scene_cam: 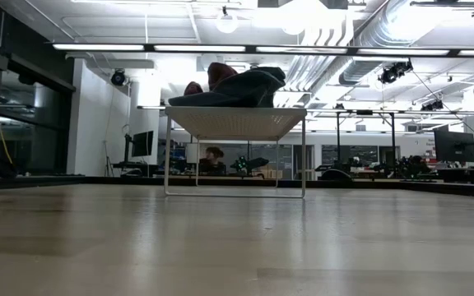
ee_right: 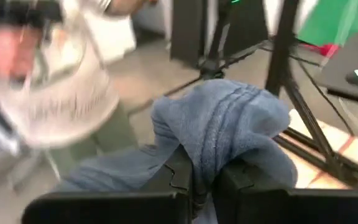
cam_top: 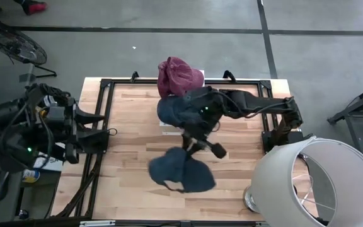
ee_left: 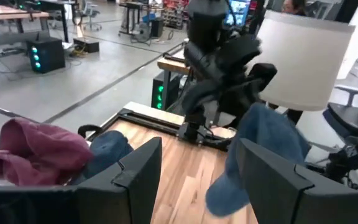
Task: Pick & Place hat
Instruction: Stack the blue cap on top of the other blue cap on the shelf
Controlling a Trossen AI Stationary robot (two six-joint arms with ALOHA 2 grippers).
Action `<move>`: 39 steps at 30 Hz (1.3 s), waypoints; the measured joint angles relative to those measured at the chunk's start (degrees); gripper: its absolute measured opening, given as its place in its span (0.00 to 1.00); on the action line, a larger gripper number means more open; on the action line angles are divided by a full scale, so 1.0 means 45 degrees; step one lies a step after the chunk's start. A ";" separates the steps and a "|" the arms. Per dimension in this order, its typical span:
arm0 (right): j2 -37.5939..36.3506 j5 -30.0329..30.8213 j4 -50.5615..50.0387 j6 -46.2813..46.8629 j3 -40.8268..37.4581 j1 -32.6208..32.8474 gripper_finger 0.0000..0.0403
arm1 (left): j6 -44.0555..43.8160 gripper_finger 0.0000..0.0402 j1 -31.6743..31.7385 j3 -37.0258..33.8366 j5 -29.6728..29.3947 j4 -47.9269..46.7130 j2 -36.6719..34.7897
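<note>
A blue hat (cam_top: 181, 171) hangs over the middle of the table with my right gripper (cam_top: 193, 146) shut on it; the right wrist view shows its ribbed cloth (ee_right: 229, 124) bunched over the fingers. A maroon hat (cam_top: 180, 75) and a dark blue hat (cam_top: 171, 110) lie on a white wire stand (scene_cam: 235, 123) at the table's far edge. My left gripper (ee_left: 191, 180) stands open at the table's left side (cam_top: 103, 126), holding nothing. My right gripper pinches a bunched fold of the blue hat's cloth (ee_right: 205, 163) between its two fingers. The rest of the hat (ee_left: 263, 149) droops slack below and beside the gripper, lifted clear of the table.
A tall lamp with a large white shade (cam_top: 320, 183) stands at the table's near right corner, its base (cam_top: 252, 200) close to the hanging hat. A black frame (cam_top: 106, 88) runs along the table's edges. Bare wood (cam_top: 131, 151) lies left of the hat.
</note>
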 joint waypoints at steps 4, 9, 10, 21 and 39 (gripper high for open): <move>-0.0069 0.0051 -0.1685 -0.3575 -0.0004 0.0326 0.05 | -0.0820 0.51 0.0000 -0.0763 -0.0320 -0.0003 -0.0013; -0.0057 0.1206 -0.2071 -0.5043 -0.0010 0.0625 0.05 | -0.2435 0.51 0.0554 -0.1914 -0.0548 0.0006 -0.0008; -0.0057 0.1417 -0.2091 -0.5298 -0.0010 0.0668 0.05 | -0.2841 0.51 0.0887 -0.2197 -0.0242 0.0011 -0.0008; -0.0057 0.3703 -0.2652 -0.8054 0.0015 0.1251 0.05 | -0.4299 0.51 0.4748 -0.4451 0.3988 0.1651 0.0003; 0.0115 1.2910 -0.3390 -1.4429 -0.0013 0.3528 0.05 | 0.1962 0.51 0.8527 -0.5184 1.0950 0.8090 0.0196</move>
